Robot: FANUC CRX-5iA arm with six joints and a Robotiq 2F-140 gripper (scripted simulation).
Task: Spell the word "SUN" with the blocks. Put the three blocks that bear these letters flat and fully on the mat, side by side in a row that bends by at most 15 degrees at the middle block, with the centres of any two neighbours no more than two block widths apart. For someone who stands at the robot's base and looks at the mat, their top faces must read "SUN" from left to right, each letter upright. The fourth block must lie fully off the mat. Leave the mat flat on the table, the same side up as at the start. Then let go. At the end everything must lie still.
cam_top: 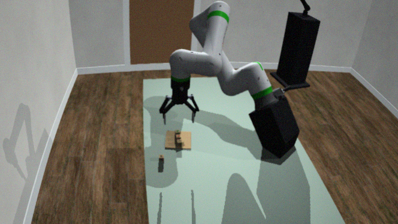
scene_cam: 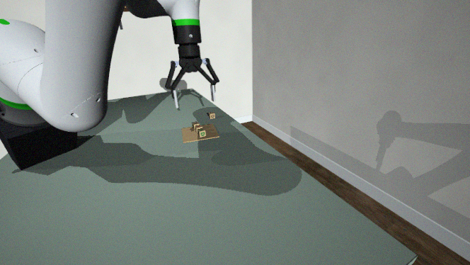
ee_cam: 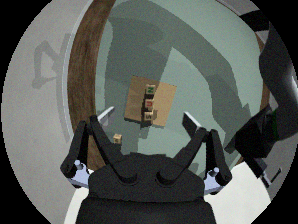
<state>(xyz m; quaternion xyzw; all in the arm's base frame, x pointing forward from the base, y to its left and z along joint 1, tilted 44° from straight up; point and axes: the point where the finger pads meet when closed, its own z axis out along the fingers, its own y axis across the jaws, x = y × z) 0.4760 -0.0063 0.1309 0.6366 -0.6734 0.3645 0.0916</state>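
Note:
My gripper [cam_top: 178,122] [scene_cam: 195,104] [ee_cam: 148,115] is wide open and empty, high above the mat. The tan mat [cam_top: 169,144] [scene_cam: 189,138] [ee_cam: 135,107] lies flat on the table. On it stand three blocks in a nearly straight row: the N block [scene_cam: 202,133] [ee_cam: 150,90] with a green letter, the U block [ee_cam: 149,104] with a red letter in the middle, and the S block [ee_cam: 148,117]. Seen from the base side they run S, U, N from left to right. Exact letter rotation is too small to tell. The fourth block [cam_top: 161,157] [scene_cam: 212,115] [ee_cam: 117,139] lies fully off the mat.
The pale green table top [cam_top: 210,179] [scene_cam: 212,220] surrounds the mat; its edge runs beyond the fourth block. The robot's black base [cam_top: 276,132] stands to the right in the top view. Arm shadows cross the table and part of the mat.

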